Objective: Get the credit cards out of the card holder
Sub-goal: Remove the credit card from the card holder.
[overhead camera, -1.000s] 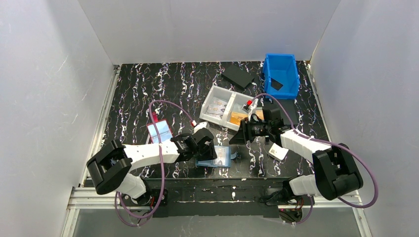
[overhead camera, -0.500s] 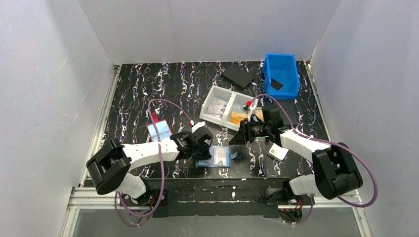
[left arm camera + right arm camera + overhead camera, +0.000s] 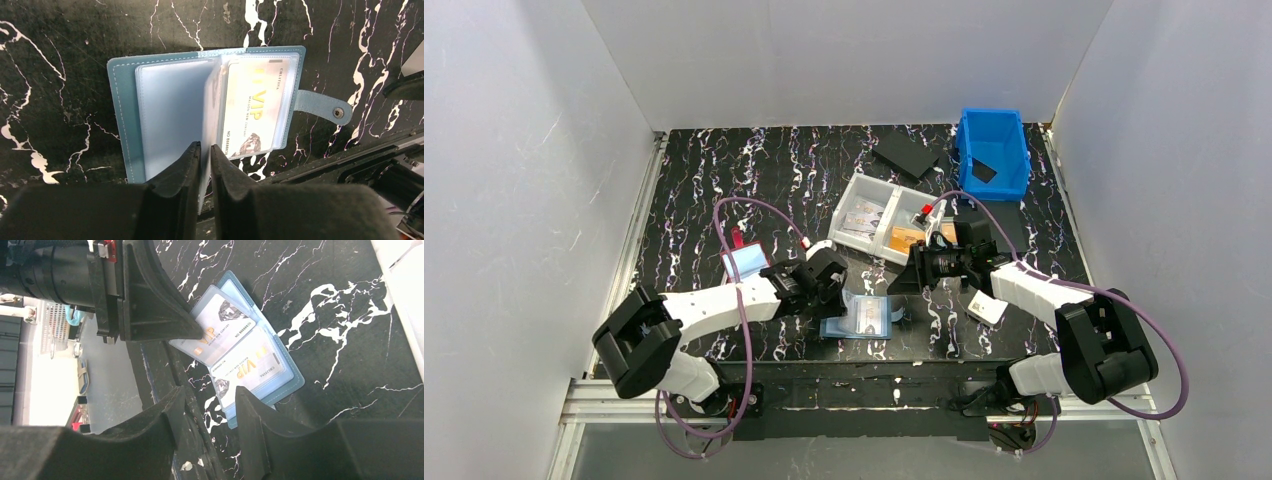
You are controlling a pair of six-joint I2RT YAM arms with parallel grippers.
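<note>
Left pincer [image 3: 205,147] pinches a floppy clear pocket leaf [image 3: 212,102] of the card holder [image 3: 120,100] lying open on the tabletop [image 3: 60,50], right pincer [image 3: 210,392] gaping; light, slick, stiff credit cards [image 3: 252,107] probably need an edge grip.

A light-blue card holder [image 3: 121,110] with a gold-lettered pale credit card [image 3: 252,107] lies on the black, white-veined surface [image 3: 60,40].

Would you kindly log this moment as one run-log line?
left gripper: pinching clear sleeve of card holder | right gripper: open, holding nothing | credit cards: in pockets
</note>
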